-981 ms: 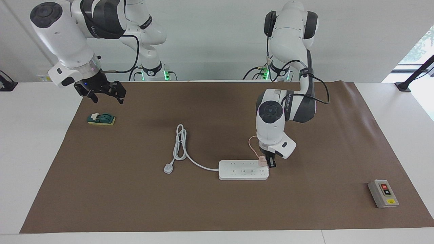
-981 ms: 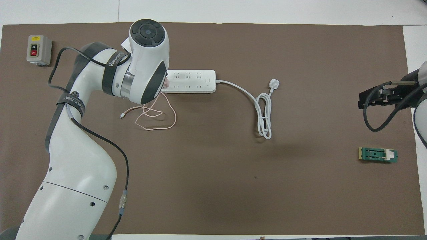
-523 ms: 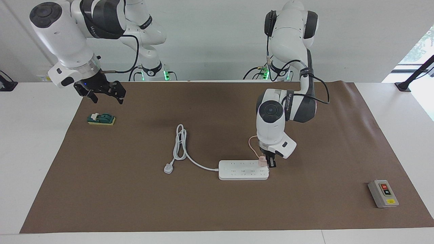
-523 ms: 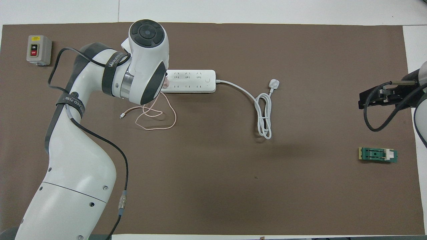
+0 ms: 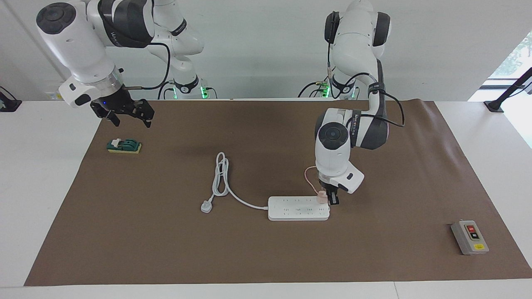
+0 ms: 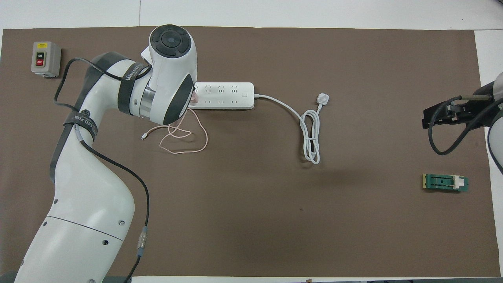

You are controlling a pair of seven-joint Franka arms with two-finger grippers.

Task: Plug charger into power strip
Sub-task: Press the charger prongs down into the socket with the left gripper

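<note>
The white power strip [image 5: 298, 208] lies flat on the brown mat; it also shows in the overhead view [image 6: 224, 95]. The pale pink charger [image 5: 321, 197] stands on the strip's end toward the left arm's end, in the row nearer the robots; its prongs are hidden. In the overhead view only a pink edge of the charger [image 6: 193, 100] shows past the wrist. Its thin pink cable [image 6: 184, 137] loops on the mat nearer the robots. My left gripper [image 5: 330, 199] is down right at the charger. My right gripper [image 5: 129, 118] waits open in the air over the mat's edge.
The strip's thick white cord and three-pin plug [image 5: 206, 206] lie on the mat toward the right arm's end. A grey box with red and black buttons [image 5: 469, 236] sits at the mat's corner farthest from the robots. A small green part [image 5: 124, 145] lies under the right gripper.
The left arm's wrist has shifted slightly toward its own end of the table. The charger and the strip have stayed in place. The right arm has barely moved.
</note>
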